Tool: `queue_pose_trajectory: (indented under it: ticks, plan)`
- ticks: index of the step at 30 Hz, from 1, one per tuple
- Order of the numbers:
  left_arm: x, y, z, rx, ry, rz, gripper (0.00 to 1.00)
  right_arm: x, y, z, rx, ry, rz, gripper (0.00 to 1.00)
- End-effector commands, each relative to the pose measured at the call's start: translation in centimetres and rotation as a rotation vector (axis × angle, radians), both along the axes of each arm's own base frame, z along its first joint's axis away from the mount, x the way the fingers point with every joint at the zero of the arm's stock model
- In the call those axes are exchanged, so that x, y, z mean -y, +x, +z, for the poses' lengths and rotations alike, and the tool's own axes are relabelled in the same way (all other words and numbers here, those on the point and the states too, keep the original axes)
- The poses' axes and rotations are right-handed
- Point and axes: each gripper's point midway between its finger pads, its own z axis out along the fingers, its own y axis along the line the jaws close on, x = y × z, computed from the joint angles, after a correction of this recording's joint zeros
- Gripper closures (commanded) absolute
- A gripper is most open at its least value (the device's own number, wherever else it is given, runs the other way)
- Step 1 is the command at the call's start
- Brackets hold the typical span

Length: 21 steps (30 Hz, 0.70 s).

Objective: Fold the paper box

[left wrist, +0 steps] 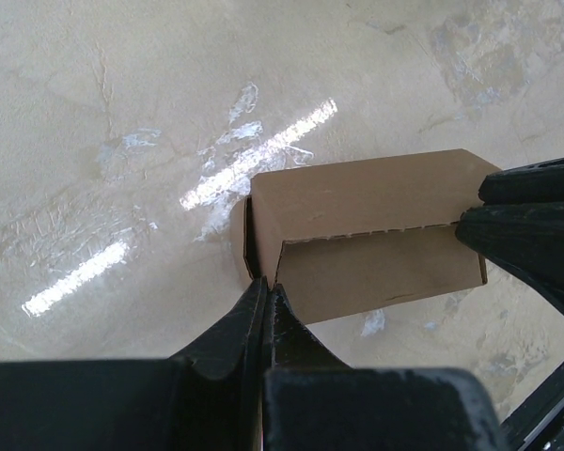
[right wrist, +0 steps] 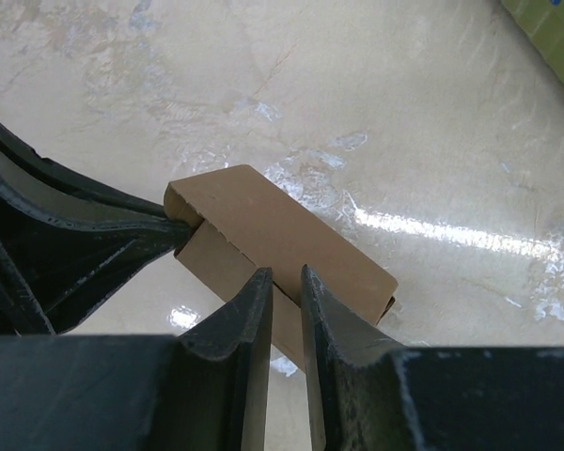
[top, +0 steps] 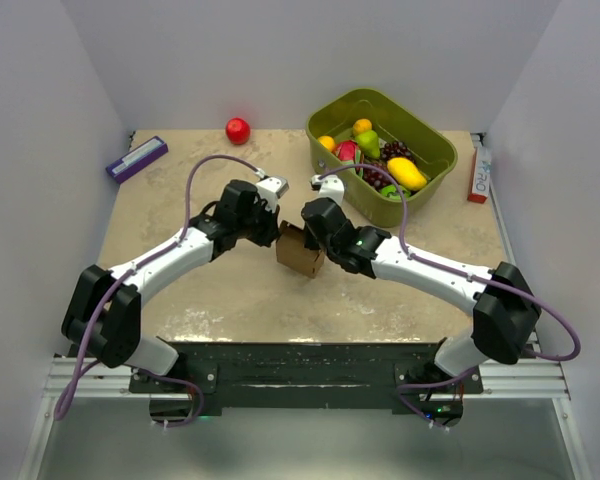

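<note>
Beige mottled table (top: 230,300), glossy in patches, with plain white walls on three sides.

Small plain brown cardboard paper box (top: 300,252) is mid-table between the two arms. It is folded up into a block and sits skewed to the table edges. One flap laps over a long face along a perforated line. Cannot tell whether it rests on the table or is held just off it.

Left claw (left wrist: 266,289): fingers pressed together, no gap, tips touching the box's end corner at a seam. Cannot tell whether any card is caught between them.

Right claw (right wrist: 282,277): narrow, its fingers straddling the box's opposite end and closing on a cardboard panel between them.

Olive-green plastic bin (top: 435,150) stands at the back, just right of centre, well apart from the box, holding assorted toy fruit. Small red ball-like fruit (top: 238,130) lies by the back wall. Purple-and-white flat box (top: 137,158) lies at far left. Red-and-white slim box (top: 478,172) lies along the right wall, just beside the bin.
</note>
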Motion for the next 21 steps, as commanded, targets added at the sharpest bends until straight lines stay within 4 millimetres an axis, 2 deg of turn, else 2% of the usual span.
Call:
queue_pose_trajectory:
  ticks: [1,2,6,9,16,21]
  plan:
    - [0.5,-0.6,1.9,0.036,-0.043,-0.025,0.97,0.4,0.2,0.6,0.024,-0.002,-0.028,0.8]
    - [0.5,-0.6,1.9,0.038,-0.039,-0.03,0.93,0.5,0.2,0.6,0.023,-0.005,-0.027,0.8]
    - [0.3,-0.8,3.0,0.061,-0.047,-0.033,0.64,0.6,0.1,0.2,0.017,-0.012,-0.029,0.81]
    - [0.2,-1.1,4.3,0.088,-0.07,-0.031,0.52,0.5,0.0,-0.4,0.003,-0.018,-0.025,0.82]
    - [-0.1,-1.6,6.6,0.115,-0.121,-0.002,0.47,0.5,-0.1,-0.9,-0.005,-0.021,-0.022,0.82]
    - [0.8,0.0,8.3,0.139,-0.213,0.052,0.43,0.4,-0.3,-1.6,-0.019,-0.022,-0.016,0.83]
